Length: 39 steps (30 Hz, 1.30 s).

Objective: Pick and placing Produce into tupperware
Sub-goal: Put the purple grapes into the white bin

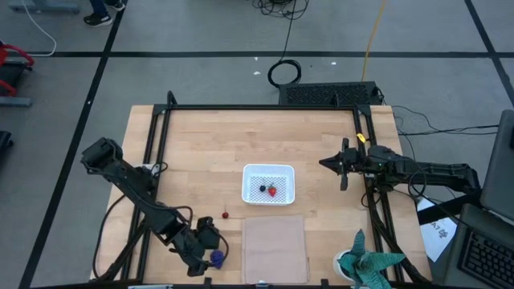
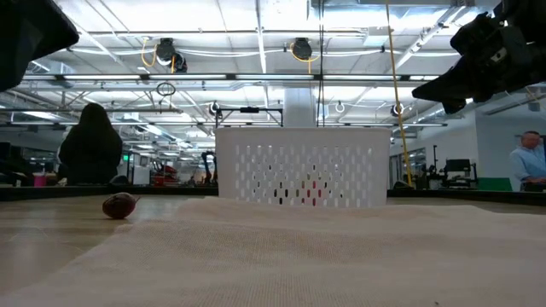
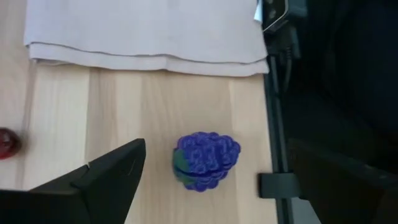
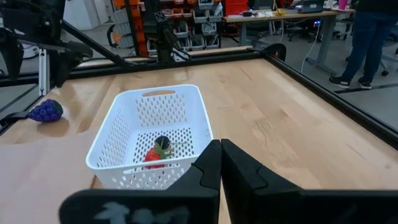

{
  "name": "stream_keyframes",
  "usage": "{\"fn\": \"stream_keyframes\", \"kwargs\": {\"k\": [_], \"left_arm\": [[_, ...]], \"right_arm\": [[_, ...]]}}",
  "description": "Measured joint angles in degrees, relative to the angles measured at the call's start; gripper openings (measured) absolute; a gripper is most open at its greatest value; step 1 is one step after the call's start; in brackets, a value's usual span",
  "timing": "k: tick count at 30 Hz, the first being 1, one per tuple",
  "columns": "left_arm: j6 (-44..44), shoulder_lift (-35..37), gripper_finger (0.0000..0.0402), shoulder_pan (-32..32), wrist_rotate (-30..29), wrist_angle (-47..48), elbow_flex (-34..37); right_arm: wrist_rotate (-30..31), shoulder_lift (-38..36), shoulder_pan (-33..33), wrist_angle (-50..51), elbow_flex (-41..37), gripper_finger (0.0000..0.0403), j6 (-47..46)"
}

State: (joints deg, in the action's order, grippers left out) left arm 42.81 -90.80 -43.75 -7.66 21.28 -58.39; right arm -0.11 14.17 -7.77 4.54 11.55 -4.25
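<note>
The left hand is hanging low over the near left part of the wooden surface, its fingers spread open and gripping nothing — the purple grape bunch is lying on the surface just beside one dark finger, close to the folded edge of the pale tan cloth. The small red cherry is sitting alone on the surface between that hand and the white tub. Inside the tub the red strawberry and the dark round berry are resting side by side. The right hand is waiting beside the tub with fingers pressed together, empty
</note>
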Motion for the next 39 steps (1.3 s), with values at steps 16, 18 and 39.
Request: {"fn": "stream_keyframes", "kwargs": {"k": [16, 18, 39], "left_arm": [[6.4, -6.0, 0.0398, -0.3, 2.3, -2.5, 0.1], [6.3, -6.0, 0.0398, -0.3, 2.1, -3.5, 0.1], [10.4, -12.8, 0.0397, -0.8, 2.4, -3.1, 0.0]], "right_arm": [[0.0, 0.0, 0.0, 0.5, 0.0, 0.0, -1.0], [0.0, 0.0, 0.0, 0.5, 0.0, 0.0, -1.0], [0.0, 0.0, 0.0, 0.5, 0.0, 0.0, -1.1]]}}
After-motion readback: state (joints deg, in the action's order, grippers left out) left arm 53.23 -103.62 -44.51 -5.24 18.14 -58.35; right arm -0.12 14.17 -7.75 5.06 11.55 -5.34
